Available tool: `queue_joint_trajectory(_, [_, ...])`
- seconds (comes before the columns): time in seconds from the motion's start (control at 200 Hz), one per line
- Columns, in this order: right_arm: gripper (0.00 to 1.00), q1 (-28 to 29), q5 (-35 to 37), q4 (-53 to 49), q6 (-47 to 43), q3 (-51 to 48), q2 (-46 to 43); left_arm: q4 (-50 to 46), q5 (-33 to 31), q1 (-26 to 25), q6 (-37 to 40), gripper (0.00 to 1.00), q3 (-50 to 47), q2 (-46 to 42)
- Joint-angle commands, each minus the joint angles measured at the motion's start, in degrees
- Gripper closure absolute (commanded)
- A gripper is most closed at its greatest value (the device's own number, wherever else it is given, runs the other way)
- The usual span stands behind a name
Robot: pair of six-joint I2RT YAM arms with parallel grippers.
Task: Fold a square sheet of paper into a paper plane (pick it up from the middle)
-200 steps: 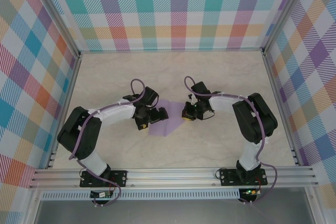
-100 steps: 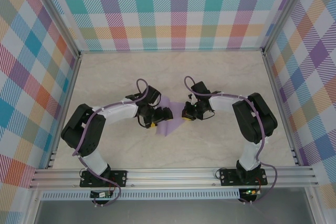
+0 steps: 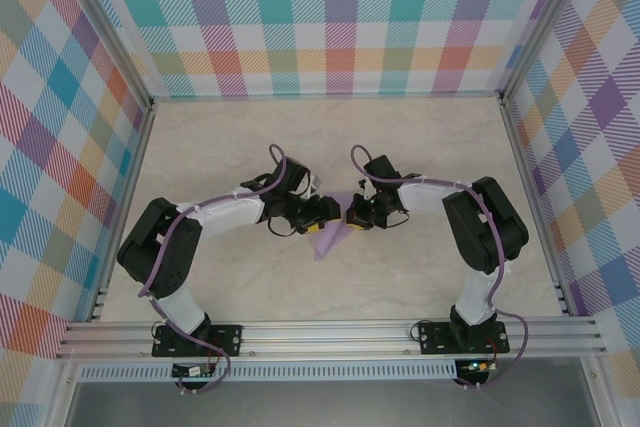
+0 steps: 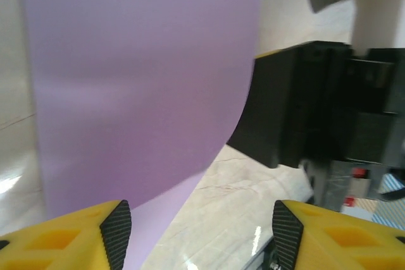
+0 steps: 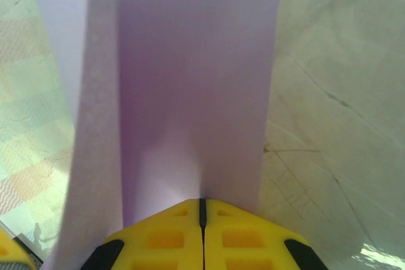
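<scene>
square sheet of paper [image 3: 328,242] over table [image 3: 430,137] centre | left jaws left of it | right jaws right

Paper sheet [image 5: 190,93] cut off top; edge hidden inside right pincer [image 5: 201,203].

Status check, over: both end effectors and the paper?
Right end effector shut on the paper, sheet curled. Left end effector open, paper partly between its fingers. Nothing seen blocking.

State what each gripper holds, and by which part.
The right gripper pinches the lavender paper sheet at its right edge; the left gripper is open, clamping nothing.
</scene>
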Motion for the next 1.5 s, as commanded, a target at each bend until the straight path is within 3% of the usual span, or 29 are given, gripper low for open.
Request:
queue_joint_trajectory(0.0, [0.94,0.12,0.12,1.09,0.72,-0.92,-1.57,4.20,4.13,-0.44,-0.55,0.40,-0.63,-0.43])
queue_joint_trajectory(0.22, [0.93,-0.23,1.93,2.06,1.55,-3.01,-8.00,7.48,6.53,-0.40,-1.34,0.42,-2.25,-3.37])
queue_joint_trajectory(0.53, [0.85,-2.14,15.05,-2.19,4.13,-8.39,-20.81,16.08,12.38,-0.45,-5.10,0.45,-4.29,-4.38])
queue_joint_trajectory(0.65, [0.79,-2.33,16.10,-2.26,3.92,-8.64,-24.03,16.34,12.42,-0.48,-5.25,0.46,-4.40,-5.54])
queue_joint_trajectory(0.815, [0.72,-2.10,7.86,0.26,0.36,-6.49,-22.63,6.06,2.29,-0.06,-1.43,0.49,-3.20,-8.68])
queue_joint_trajectory(0.96, [0.74,0.64,1.30,4.32,0.03,-4.70,-18.67,1.20,-7.33,2.18,-2.81,0.54,-5.15,-10.90])
queue_joint_trajectory(1.195, [0.75,6.75,1.82,3.63,0.32,2.79,-7.60,-9.89,-18.92,5.15,-4.18,0.51,-6.71,-14.18])
queue_joint_trajectory(1.27, [0.71,7.32,2.64,2.15,0.32,5.25,-4.34,-12.91,-21.64,6.07,-4.67,0.47,-6.90,-14.84])
queue_joint_trajectory(1.495, [0.61,8.00,6.73,-2.66,-1.51,10.30,2.66,-18.21,-25.86,7.38,-5.29,0.20,-7.11,-16.45])
